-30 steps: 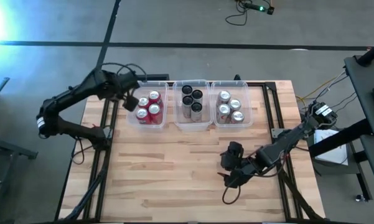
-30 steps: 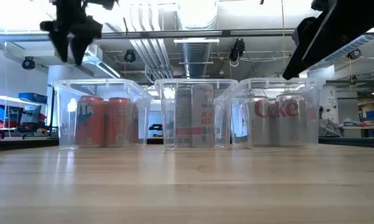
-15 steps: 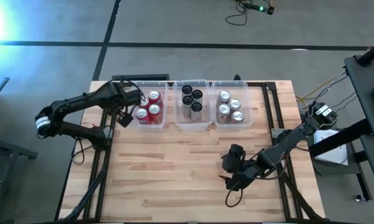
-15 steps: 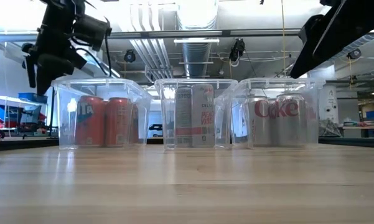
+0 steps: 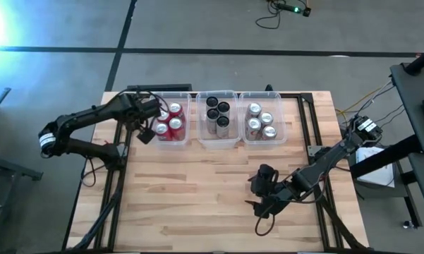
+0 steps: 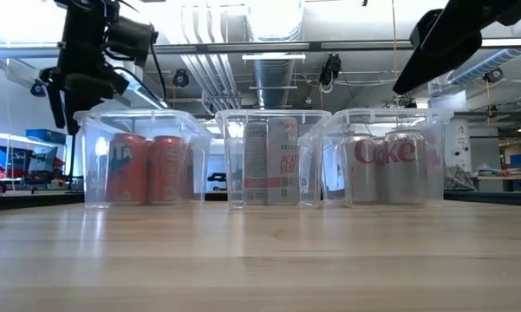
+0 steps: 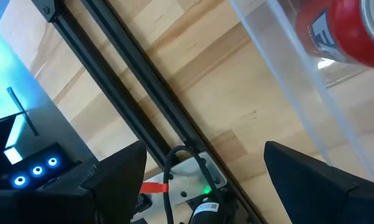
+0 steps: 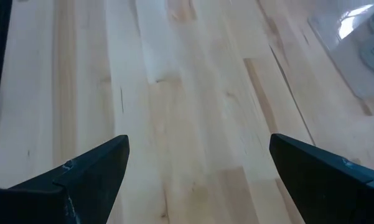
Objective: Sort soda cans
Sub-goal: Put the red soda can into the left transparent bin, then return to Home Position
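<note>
Three clear bins stand in a row at the table's far edge. The left bin [image 5: 171,121] holds red cans [image 6: 147,167], the middle bin [image 5: 217,117] silver cans with black tops [image 5: 216,113], the right bin [image 5: 262,117] silver-grey cans [image 6: 386,165]. All cans stand upright on the bin floors. My left gripper [image 5: 146,132] is open, just outside the left bin's left wall, holding nothing; its wrist view shows a red can [image 7: 355,31] behind the clear wall. My right gripper [image 5: 257,204] is open over bare wood in the table's near right part.
Black frame rails [image 5: 120,152] run along the table's left and right sides. Bare wooden tabletop [image 5: 190,190] stretches between the bins and the near edge. Cables trail from both arms.
My left gripper moved from above the left bin's far-left corner toward the near edge and down, ending beside the bin's left wall. My right gripper drifted slightly toward the near edge. The cans and bins stayed put.
</note>
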Tool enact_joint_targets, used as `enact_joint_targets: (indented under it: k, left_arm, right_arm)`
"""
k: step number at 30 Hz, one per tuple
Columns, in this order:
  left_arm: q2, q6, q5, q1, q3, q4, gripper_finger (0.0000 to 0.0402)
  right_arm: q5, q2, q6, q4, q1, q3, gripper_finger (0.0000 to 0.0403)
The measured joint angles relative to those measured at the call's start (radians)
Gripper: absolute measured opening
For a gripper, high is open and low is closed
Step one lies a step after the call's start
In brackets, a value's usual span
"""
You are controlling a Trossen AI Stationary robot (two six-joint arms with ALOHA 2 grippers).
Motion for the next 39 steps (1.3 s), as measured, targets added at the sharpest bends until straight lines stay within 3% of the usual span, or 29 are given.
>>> enact_joint_targets:
  k: [9,17,22,26,29,33,39]
  left_arm:
    - [-0.001,0.026,-0.001,0.000,0.000,0.058,0.0310]
    - [-0.024,0.089,0.000,0.000,0.004,-0.002,0.0310]
    - [-0.120,0.104,0.000,-0.002,0.073,-0.097,0.0310]
    - [-0.278,0.101,0.025,-0.030,0.119,-0.059,0.0310]
    - [-0.439,0.116,0.105,-0.078,0.089,0.108,0.0311]
    - [-0.663,0.156,0.274,-0.161,-0.059,0.464,0.0311]
    - [-0.868,0.160,0.375,-0.250,-0.392,0.959,0.0311]
  right_arm:
    - [0.025,0.000,0.001,0.014,0.000,0.006,0.0384]
    - [0.025,0.000,-0.018,0.029,-0.019,0.006,0.0384]
    - [0.023,0.000,-0.151,0.093,-0.077,0.009,0.0384]
    - [0.024,0.000,-0.348,0.152,-0.140,0.043,0.0384]
    - [0.024,0.000,-0.537,0.233,-0.183,0.067,0.0384]
    - [-0.001,-0.001,-0.738,0.400,-0.249,0.063,0.0384]
    - [-0.108,0.019,-0.815,0.728,-0.374,-0.058,0.0364]
